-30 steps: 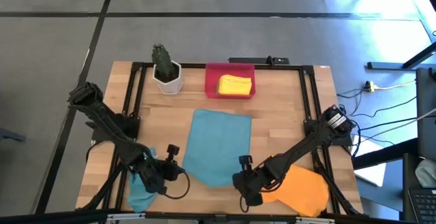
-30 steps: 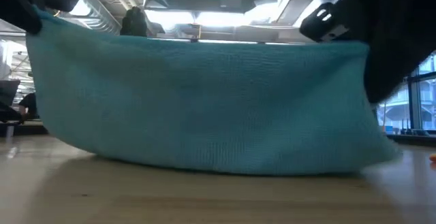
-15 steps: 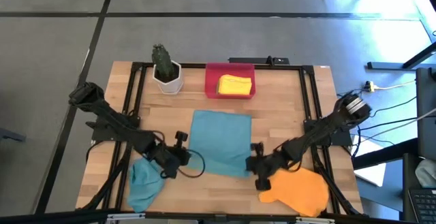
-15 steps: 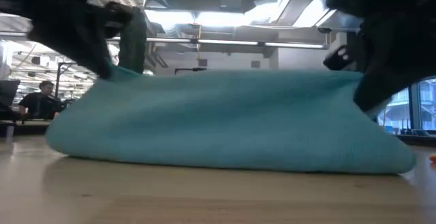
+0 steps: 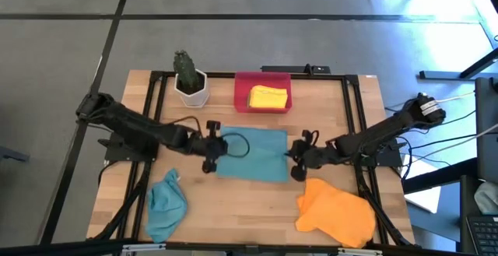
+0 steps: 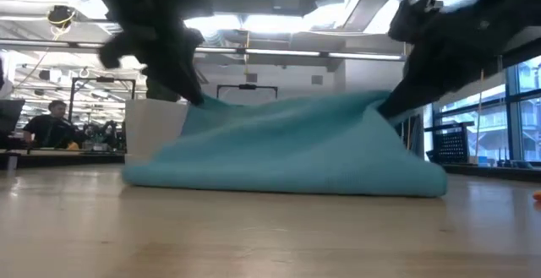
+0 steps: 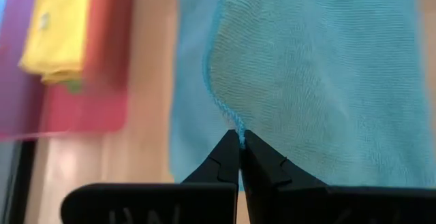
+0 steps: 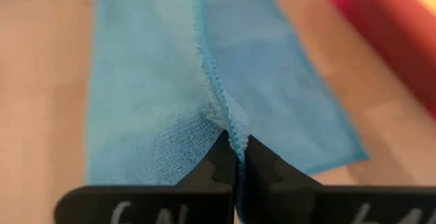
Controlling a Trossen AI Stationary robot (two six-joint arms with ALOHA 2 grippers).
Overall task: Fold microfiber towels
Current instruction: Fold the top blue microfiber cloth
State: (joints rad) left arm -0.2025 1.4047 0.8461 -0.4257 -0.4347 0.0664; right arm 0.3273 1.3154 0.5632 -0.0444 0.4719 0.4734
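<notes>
Four towels show from above, and only one of them looks finished. Taking the red tray (image 5: 263, 92) as the landmark: the teal towel (image 5: 250, 154) lies flat on the table (image 5: 334, 108) just in front of the tray, and it is mid-fold, its near edge lifted and carried over toward the tray side. The left gripper (image 5: 211, 149) is clenched on that edge at the towel's left side, with the hem pinched right at the tips of its fingers (image 7: 228, 157). The right gripper (image 5: 296, 160) is clamped on the same edge at the towel's right side, in the same manner. My judgement is that this first fold is nearly laid but not yet let go, and the towel would need at least one more fold after that.

Well in front of the tray and to its right sits the orange towel (image 5: 336, 214), loose and unfolded. Well in front and to the left is a second teal towel (image 5: 164, 205), crumpled in a heap. Both remain to be done. Inside the tray rests the yellow towel (image 5: 268, 96), which seems folded, though it is small in the overhead view. No green towel can be seen.

Beside the tray on its left stands a potted plant (image 5: 189, 78), apart from the fold and not in the way.
</notes>
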